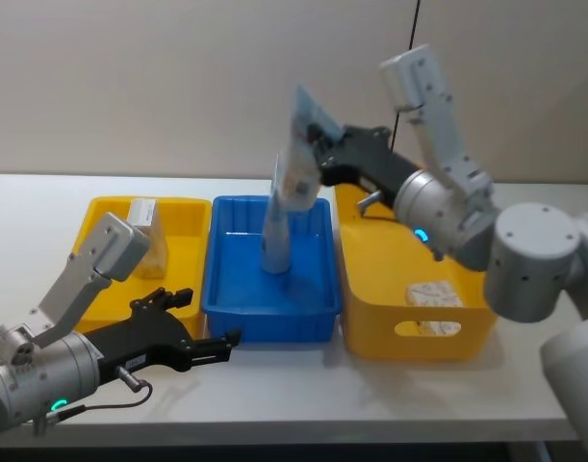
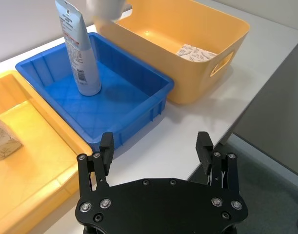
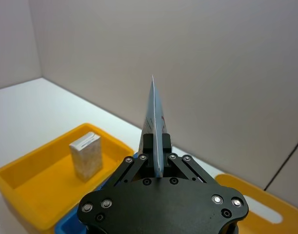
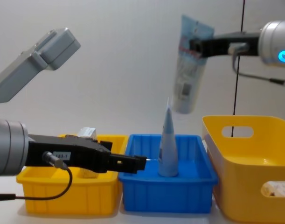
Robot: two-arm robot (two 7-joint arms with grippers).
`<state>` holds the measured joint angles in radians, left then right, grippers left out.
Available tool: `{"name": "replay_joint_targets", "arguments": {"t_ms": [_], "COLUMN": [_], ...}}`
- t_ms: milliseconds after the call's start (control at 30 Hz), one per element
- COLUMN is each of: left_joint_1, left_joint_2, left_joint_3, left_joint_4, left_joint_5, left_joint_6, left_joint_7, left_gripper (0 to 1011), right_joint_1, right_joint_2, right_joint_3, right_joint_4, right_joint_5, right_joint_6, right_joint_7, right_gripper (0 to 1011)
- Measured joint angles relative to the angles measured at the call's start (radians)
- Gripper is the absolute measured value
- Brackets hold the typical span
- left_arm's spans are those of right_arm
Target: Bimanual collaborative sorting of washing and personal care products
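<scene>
Above the blue tray (image 1: pixel 318 318), right gripper (image 4: pixel 194 46) jaws clamp 1 light-blue tube (image 4: pixel 189 65); left gripper (image 2: pixel 156 146) jaws wide

No wording can be read with certainty anywhere. The standing tube (image 2: pixel 82 53) in the blue tray (image 2: pixel 139 105) carries lines of small print and a barcode near its base, too small to make out. The tube held aloft (image 4: pixel 189 63) by the right gripper (image 4: pixel 197 46) shows a dark printed patch and a barcode-like block, likewise unreadable. A white tag (image 4: pixel 63 155) on the left gripper (image 4: pixel 133 162) bears short characters that cannot be resolved. The beige packs (image 1: pixel 149 236) show only leaf line drawings, with no legible lettering.
</scene>
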<state>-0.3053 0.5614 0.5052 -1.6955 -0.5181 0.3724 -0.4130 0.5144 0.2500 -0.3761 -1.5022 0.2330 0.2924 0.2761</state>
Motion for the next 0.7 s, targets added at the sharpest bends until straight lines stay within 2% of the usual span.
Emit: {"name": "replay_joint_targets", "arguments": {"t_ms": [133,167,600,700], "left_joint_1": [0.0,0.0,0.0,0.0], "left_joint_2": [0.0,0.0,0.0,0.0], "left_joint_3": [0.0,0.0,0.0,0.0], "left_joint_4": [0.0,0.0,0.0,0.0], "left_joint_5": [0.0,0.0,0.0,0.0], "left_joint_6": [0.0,0.0,0.0,0.0], "left_joint_7": [0.0,0.0,0.0,0.0], "left_gripper": [1001,1001,1001,1001], "right_joint_1": [-0.01,-0.021,-0.098,-0.111], "right_joint_2": [0.015,0.026,0.073,0.078], "right_joint_3": [0.024,0.043,0.126,0.136], "right_joint_4": [-0.029,-0.052,-0.135,-0.142], "right_joint_5": [0.005,0.006,0.003,0.001], "right_joint_6": [-0.002,-0.001,0.038,0.045], "right_joint_7": [-0.003,-0.009,-0.06,-0.067], "right_gripper": [61,61,62,62]}}
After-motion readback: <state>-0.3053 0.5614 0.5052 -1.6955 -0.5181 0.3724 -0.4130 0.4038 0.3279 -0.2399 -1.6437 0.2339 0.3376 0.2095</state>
